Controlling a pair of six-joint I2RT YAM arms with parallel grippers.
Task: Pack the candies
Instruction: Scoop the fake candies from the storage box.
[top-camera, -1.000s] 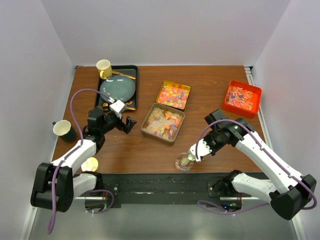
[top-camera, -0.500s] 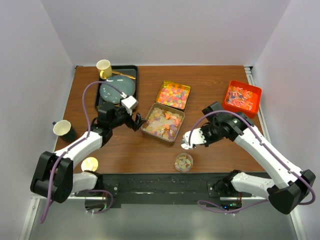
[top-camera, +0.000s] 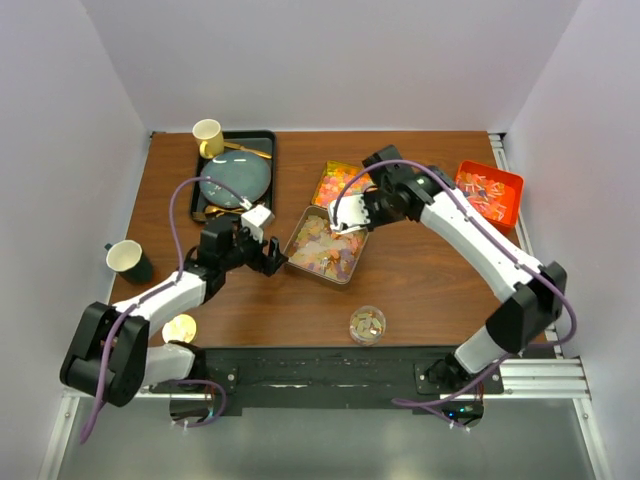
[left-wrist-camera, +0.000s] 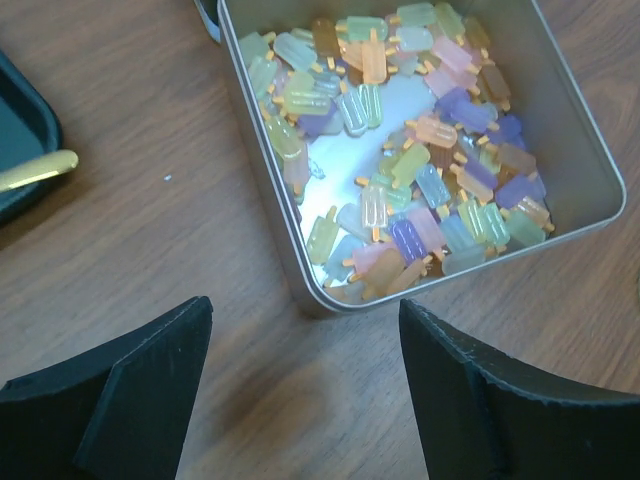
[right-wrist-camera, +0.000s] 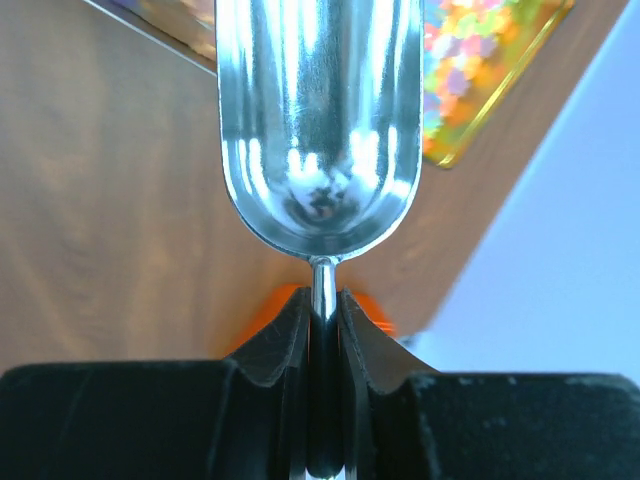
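No legible text, label, brand, number or sign appears in any view.

- Silver tin (left-wrist-camera: 580, 150): bare metal walls. The popsicle-shaped candies (left-wrist-camera: 440, 130) inside carry no print.
- Gold tin (top-camera: 345, 167), at 1 o'clock from the silver tin: plain rim.
- Orange bin (top-camera: 516, 208), at 2 o'clock from the silver tin: plain walls.
- Scoop (right-wrist-camera: 318, 120): reflections only, no engraving.
- White block (top-camera: 258, 217) on the left wrist: possibly marked, but too small to resolve in the top view.
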